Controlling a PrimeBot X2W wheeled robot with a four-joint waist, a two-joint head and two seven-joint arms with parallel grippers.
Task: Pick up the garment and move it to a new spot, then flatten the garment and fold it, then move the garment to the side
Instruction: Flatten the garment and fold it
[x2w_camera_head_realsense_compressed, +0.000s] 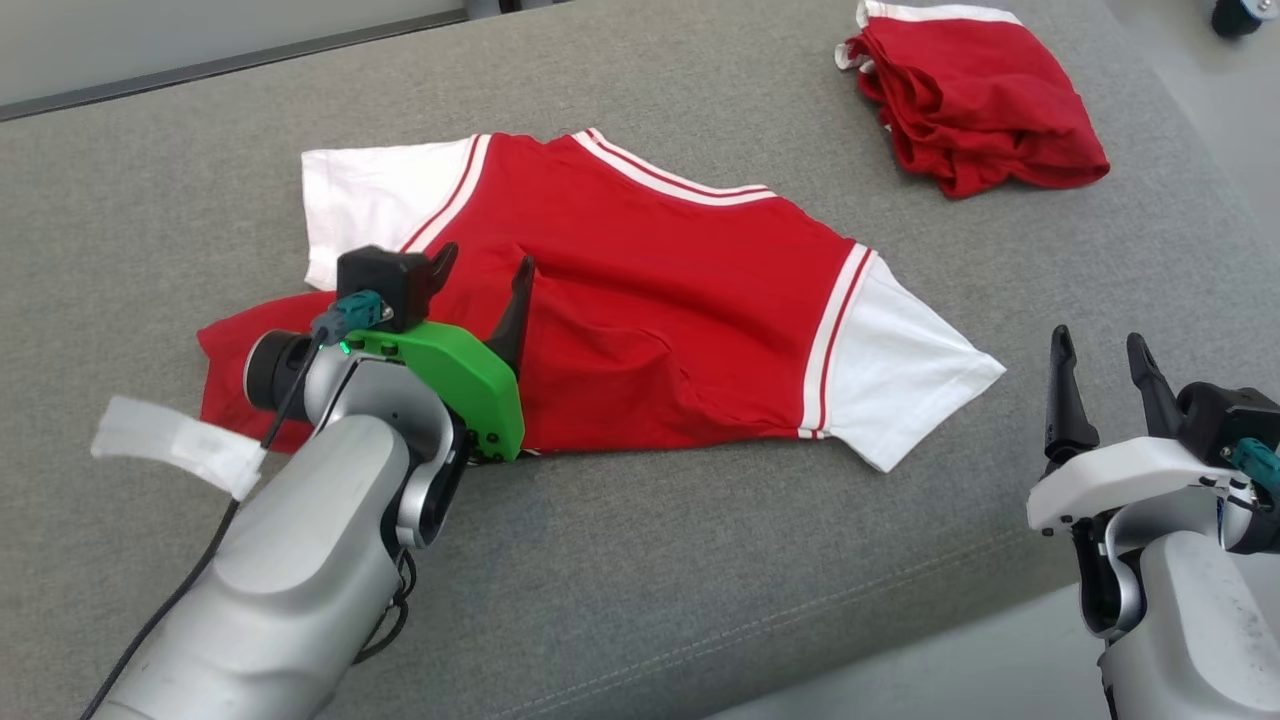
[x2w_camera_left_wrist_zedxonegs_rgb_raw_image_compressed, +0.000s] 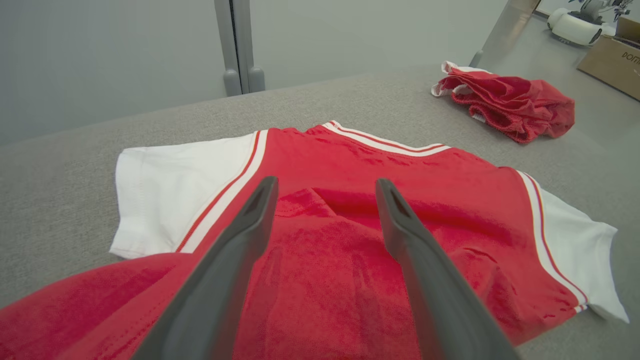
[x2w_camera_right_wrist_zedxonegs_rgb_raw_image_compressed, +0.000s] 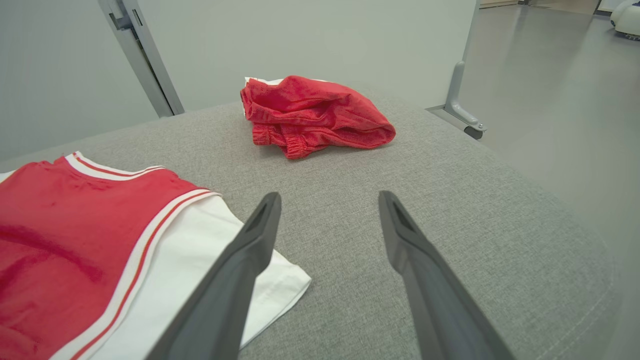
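The left gripper (x2w_camera_head_realsense_compressed: 485, 258) is hanging wide open and empty over the red-and-white garment (x2w_camera_head_realsense_compressed: 650, 280) spread on the grey cushion (x2w_camera_head_realsense_compressed: 700, 560) — the right gripper (x2w_camera_head_realsense_compressed: 1098, 340), equally open and empty, is waiting just beside its white sleeve.

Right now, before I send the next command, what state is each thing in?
shirt: spread on the grey surface, sleeves out, lower part rumpled and folded over, not held.
shorts: folded in a loose pile at the far right, nothing touching them.
left end effector: open, over the shirt's red body, holding nothing.
right end effector: open, off the shirt, beside a white sleeve, holding nothing.
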